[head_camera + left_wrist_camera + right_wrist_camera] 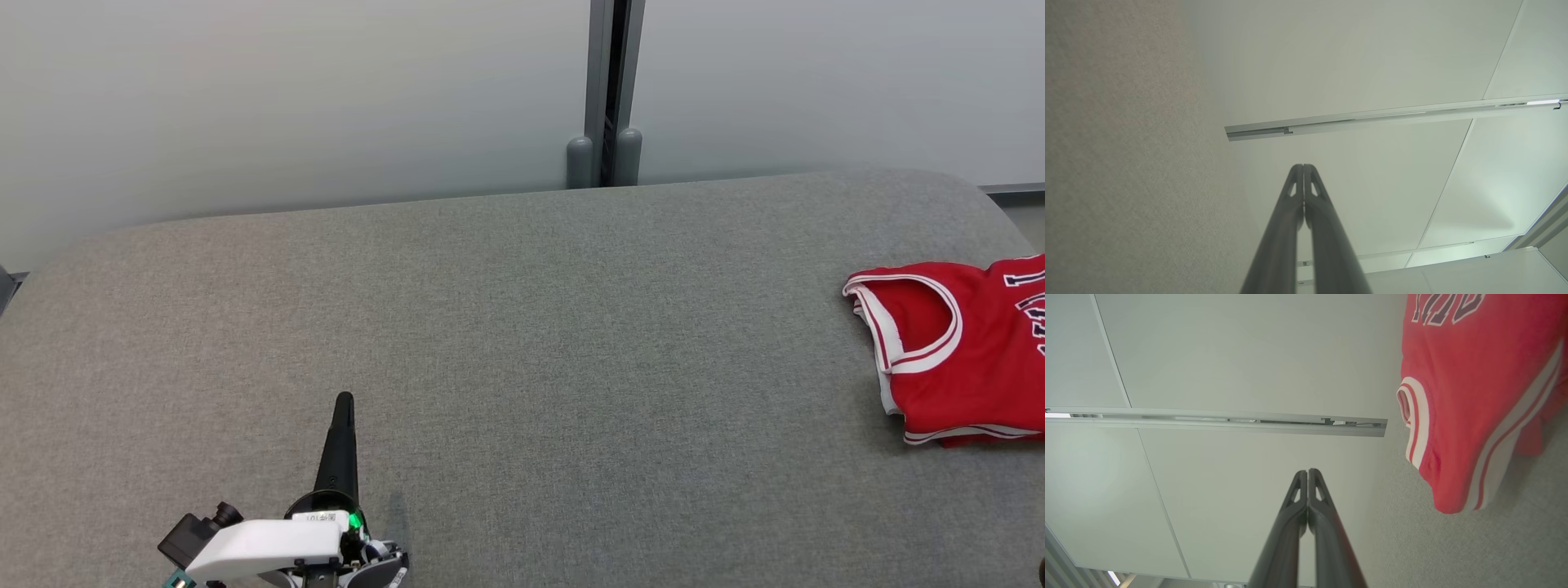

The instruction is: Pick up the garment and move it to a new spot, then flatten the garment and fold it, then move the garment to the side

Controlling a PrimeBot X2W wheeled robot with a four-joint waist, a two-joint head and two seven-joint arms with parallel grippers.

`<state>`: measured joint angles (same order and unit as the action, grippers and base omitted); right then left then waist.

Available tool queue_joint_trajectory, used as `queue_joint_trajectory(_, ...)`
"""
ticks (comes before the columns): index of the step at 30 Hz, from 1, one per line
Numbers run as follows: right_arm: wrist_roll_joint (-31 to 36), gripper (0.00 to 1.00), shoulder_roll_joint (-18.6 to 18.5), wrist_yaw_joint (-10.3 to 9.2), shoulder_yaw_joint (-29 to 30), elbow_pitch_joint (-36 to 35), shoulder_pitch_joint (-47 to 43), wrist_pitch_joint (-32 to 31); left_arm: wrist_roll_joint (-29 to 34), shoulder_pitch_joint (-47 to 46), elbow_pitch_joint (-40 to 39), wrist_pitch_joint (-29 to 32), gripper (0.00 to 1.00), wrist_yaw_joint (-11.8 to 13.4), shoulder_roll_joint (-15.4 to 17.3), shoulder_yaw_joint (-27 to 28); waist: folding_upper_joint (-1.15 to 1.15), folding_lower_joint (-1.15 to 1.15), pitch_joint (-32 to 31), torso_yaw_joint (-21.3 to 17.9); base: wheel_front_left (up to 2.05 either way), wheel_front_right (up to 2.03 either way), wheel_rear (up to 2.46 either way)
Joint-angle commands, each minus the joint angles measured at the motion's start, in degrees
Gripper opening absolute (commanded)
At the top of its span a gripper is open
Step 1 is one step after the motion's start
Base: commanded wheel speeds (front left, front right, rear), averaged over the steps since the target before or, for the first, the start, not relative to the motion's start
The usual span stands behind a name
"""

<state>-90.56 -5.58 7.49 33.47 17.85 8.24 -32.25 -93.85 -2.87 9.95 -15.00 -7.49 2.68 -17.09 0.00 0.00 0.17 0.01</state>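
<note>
At the lower left of the head view, the left gripper (344,400) points up the frame over the grey padded surface (522,343), its two dark fingers pressed together into a single spike and holding nothing. Its own wrist view shows the tips meeting with no gap, aimed past the edge of the grey fabric toward pale wall panels (286,98) crossed by a metal rail (1372,118). The right gripper (1307,471) is also closed tight and empty, fingertips touching, seen in its wrist view against pale panelling. To the right in that view, apart from the fingers, lies the garment (955,351), a red sleeveless jersey with white-and-red trim and dark lettering. In the head view it rests at the far right end of the surface, its trimmed neck opening turned toward the middle, partly cut off by the frame edge and well apart from the left gripper. Behind the surface a grey post (608,90) stands between the wall panels
</note>
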Motion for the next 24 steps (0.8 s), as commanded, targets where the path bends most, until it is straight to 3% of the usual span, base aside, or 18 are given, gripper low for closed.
queue_joint_trajectory(1, 0.2, 0.0, -0.1, 0.0, 0.2, 0.1, 0.4, -0.2, -0.3, -1.1, 0.0, -0.1, 0.0, -0.2, 0.2, 0.1, 0.0, 0.0, 0.0, 0.0, 0.0, 0.0, 0.0)
queue_joint_trajectory(24, 0.3, 0.0, 0.0, 0.0, 0.4, 0.1, 0.6, -0.4, -0.3, -1.1, 0.0, -0.1, 0.0, -0.2, 0.2, 0.1, 0.0, 0.0, 0.0, 0.0, 0.0, 0.0, 0.0)
